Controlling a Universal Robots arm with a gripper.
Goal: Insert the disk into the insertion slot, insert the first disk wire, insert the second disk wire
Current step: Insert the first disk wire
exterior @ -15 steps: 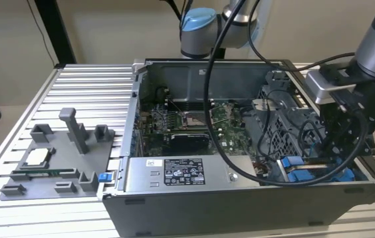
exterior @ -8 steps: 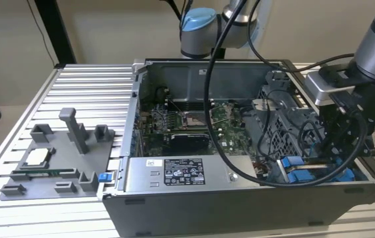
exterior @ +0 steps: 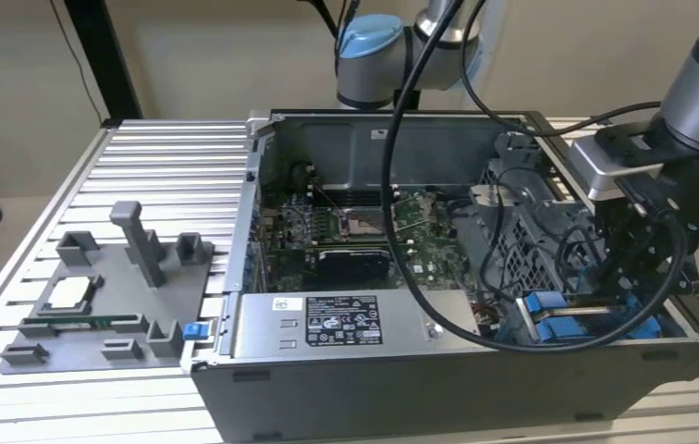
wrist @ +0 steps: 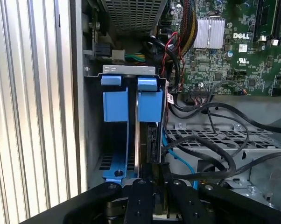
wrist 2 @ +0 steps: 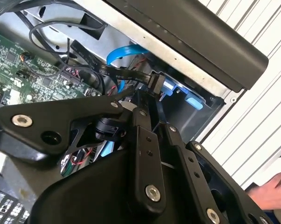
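The insertion slot (wrist: 116, 100), a bay with bright blue rails, sits in the open computer case's corner (exterior: 568, 313). A dark disk (wrist: 151, 140) stands on edge in the bay beside the blue rails. My gripper (wrist: 152, 176) reaches down into this corner (exterior: 631, 277). In the second wrist view its narrow fingers (wrist 2: 141, 116) stand close together, and the gripper (wrist 2: 147, 99) is shut on a black connector (wrist 2: 156, 83) with a flat black disk wire, right at the disk's edge. A blue flat cable (wrist 2: 122, 52) curves just beyond it.
The dark grey perforated cage (wrist: 224, 137) and loose black cables (wrist: 210, 154) crowd the bay's side. The motherboard (exterior: 349, 231) and power supply (exterior: 324, 326) fill the case. A grey parts fixture (exterior: 103, 296) lies on the slatted table at the exterior view's left. A person's hand (wrist 2: 271, 191) rests outside the case.
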